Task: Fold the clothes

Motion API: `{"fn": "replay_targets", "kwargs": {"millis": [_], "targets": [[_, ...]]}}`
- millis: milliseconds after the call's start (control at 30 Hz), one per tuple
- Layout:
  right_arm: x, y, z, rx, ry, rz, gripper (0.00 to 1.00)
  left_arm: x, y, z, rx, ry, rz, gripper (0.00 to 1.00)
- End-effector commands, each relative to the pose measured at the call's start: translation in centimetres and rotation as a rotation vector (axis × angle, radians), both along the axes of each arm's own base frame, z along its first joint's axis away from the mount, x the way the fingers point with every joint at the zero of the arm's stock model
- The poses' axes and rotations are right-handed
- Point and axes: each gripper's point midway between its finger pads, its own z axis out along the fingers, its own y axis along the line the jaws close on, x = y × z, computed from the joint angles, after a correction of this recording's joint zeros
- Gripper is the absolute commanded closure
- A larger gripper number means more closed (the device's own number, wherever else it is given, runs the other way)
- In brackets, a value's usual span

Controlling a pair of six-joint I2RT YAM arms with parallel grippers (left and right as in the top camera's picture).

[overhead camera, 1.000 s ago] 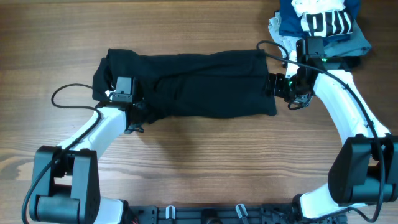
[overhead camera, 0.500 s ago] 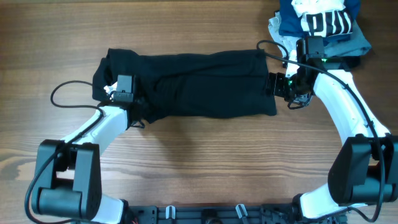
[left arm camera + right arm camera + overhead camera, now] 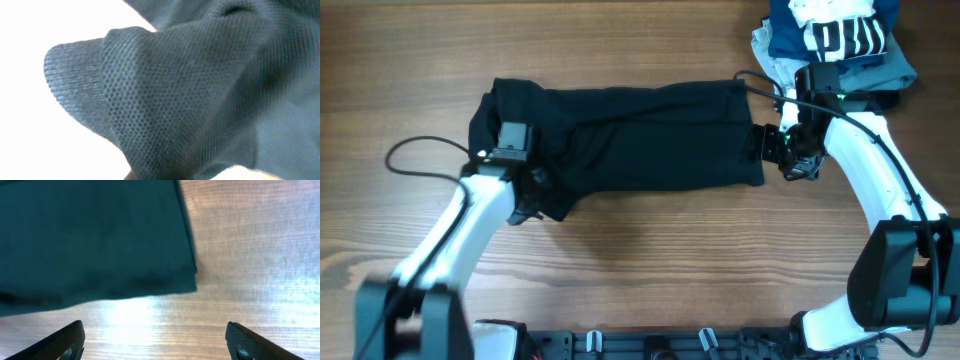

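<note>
The black polo shirt [image 3: 640, 135] lies as a long folded band across the middle of the table. My left gripper [image 3: 533, 187] is at the band's lower left end, shut on a bunch of the cloth. In the left wrist view the shirt's black mesh fabric [image 3: 200, 90] fills much of the frame right up to the jaws, which are hidden. My right gripper [image 3: 767, 150] stands open just off the band's right edge. In the right wrist view the gripper [image 3: 155, 347] has bare wood between its fingertips [image 3: 67, 341], with the shirt's corner [image 3: 100, 240] ahead.
A pile of other garments sits at the far right corner: a navy one with large white lettering [image 3: 840, 35] on pale blue-grey folded ones [image 3: 898, 70]. A black cable [image 3: 415, 152] loops left of the left arm.
My left gripper has shut on the shirt's lower left end, and the left arm has swung a little to the left. The right gripper has barely moved and stays open.
</note>
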Motion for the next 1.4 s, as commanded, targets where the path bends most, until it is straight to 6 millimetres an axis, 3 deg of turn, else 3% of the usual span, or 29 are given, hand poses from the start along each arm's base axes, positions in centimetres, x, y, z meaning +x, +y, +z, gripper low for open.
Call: {"fn": "replay_targets", "kwargs": {"millis": [0, 167, 400, 533, 800, 1067, 1133, 1333, 1367], "targets": [[-1.4, 0.4, 0.0, 0.015, 0.057, -0.009, 0.09, -0.7, -0.5, 5.4, -0.047, -0.1, -0.021, 0.96], [-2.9, 0.4, -0.4, 0.015, 0.12, -0.039, 0.09, -3.9, -0.1, 6.3, -0.04, -0.042, -0.018, 0.96], [-5.4, 2.9, -2.8, 0.073, 0.184, -0.013, 0.2, -5.9, -0.2, 3.9, -0.05, 0.062, -0.018, 0.96], [-6.0, 4.5, -4.3, 0.037, 0.176, 0.014, 0.21, -6.5, -0.6, 3.3, -0.072, 0.093, -0.019, 0.96], [-6.9, 4.7, -6.9, -0.125, 0.148, -0.052, 0.3, -7.1, -0.8, 3.2, -0.088, 0.12, -0.021, 0.96], [-5.3, 4.7, -8.6, -0.138, 0.043, -0.126, 0.36, -6.9, 0.1, 3.2, -0.032, 0.11, -0.013, 0.96], [-4.9, 4.5, -8.6, -0.15, 0.021, -0.128, 0.42, -6.9, 0.1, 3.2, -0.032, 0.11, -0.01, 0.96], [-4.3, 3.7, -8.6, -0.195, -0.009, -0.127, 0.94, -7.2, -0.5, 3.2, -0.073, 0.122, 0.011, 0.96], [-4.4, 3.7, -8.6, -0.197, -0.007, -0.127, 0.96, -7.3, -0.7, 3.2, -0.087, 0.127, 0.01, 0.96]]}}
